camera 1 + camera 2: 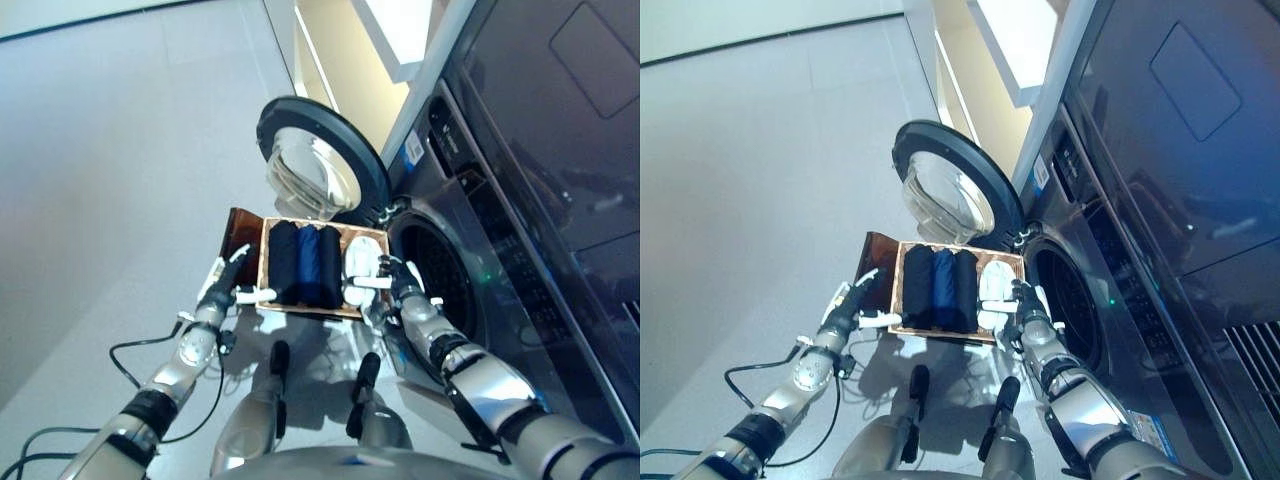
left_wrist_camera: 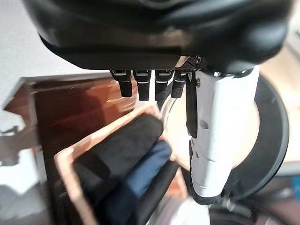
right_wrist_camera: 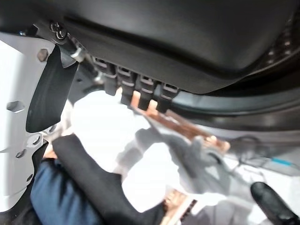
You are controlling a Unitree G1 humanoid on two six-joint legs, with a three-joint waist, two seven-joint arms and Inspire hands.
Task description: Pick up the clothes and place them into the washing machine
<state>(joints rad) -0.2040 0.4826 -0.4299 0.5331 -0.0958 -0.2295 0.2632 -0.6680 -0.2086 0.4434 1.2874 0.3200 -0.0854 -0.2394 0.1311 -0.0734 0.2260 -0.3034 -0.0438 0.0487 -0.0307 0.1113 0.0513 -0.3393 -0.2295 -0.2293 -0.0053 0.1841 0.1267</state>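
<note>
We are not reading any text, number or brand in these views. We are seeing a small white label (image 1: pixel 414 150) with blue print on the front of the washing machine (image 1: pixel 470 260), near the open door (image 1: pixel 318 160), but its letters are too small to read. Another blue-white sticker (image 1: pixel 1152 432) is sitting low on the machine front, approx. by the right arm, also not legible.
</note>
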